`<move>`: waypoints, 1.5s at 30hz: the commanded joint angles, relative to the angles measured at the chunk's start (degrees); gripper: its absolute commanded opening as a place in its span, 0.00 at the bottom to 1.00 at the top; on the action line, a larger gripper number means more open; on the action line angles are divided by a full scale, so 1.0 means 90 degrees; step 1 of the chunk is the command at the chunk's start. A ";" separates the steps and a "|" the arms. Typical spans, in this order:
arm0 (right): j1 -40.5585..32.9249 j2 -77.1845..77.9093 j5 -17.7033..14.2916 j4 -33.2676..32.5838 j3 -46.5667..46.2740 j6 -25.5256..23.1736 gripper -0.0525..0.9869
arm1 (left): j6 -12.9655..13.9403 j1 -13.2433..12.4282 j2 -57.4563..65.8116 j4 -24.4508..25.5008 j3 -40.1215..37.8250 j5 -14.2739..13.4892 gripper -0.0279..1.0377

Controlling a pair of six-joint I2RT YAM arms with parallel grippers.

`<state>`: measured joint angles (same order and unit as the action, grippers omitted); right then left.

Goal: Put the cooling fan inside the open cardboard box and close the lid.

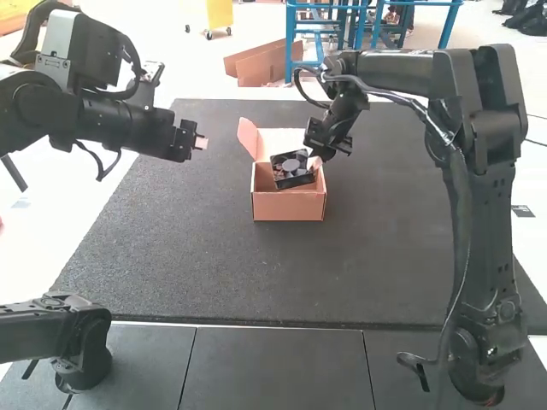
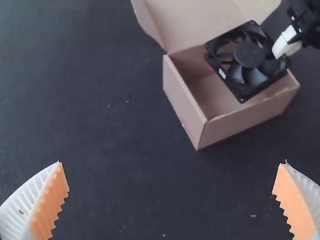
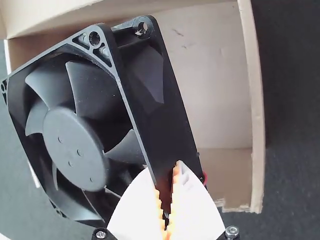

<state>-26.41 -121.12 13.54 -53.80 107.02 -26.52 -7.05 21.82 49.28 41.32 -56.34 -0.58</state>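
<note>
The right gripper (image 1: pixel 318 152) is pinching the cooling fan (image 1: pixel 292 168) by its frame edge, clearest in its wrist view, fan tilting over the open cardboard box (image 1: pixel 289 203) | left gripper (image 1: pixel 198 142) is hovering at the box's 9 o'clock, its wrist view showing fingers spread wide | lid (image 1: pixel 248 137) is standing open at 12 o'clock.

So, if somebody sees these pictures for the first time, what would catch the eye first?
First the black cooling fan, held tilted at the mouth of the open cardboard box in the middle of the dark mat, its frame edge pinched in the right hand. Then the lid, standing up at the box's far side, and the left hand, open, left of the box and apart from it.
</note>
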 commanded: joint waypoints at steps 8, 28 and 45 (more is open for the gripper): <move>-0.0053 -0.0331 0.0087 0.0070 0.0462 0.0056 0.04 | -0.0203 0.0017 -0.0251 0.0067 -0.0215 0.0064 0.94; 0.0044 -0.0351 0.0751 0.0040 0.0853 0.0222 0.70 | -0.0398 -0.0101 0.0042 -0.0363 -0.0322 0.0064 0.94; 0.0210 0.1514 -0.0489 -0.0106 0.0364 0.2703 0.92 | -0.0711 -0.1400 0.1664 -0.1134 -0.0762 -0.0199 0.93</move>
<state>-25.21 -108.84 13.89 -55.46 112.88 -7.64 -12.95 10.79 63.42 32.25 -60.40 -0.97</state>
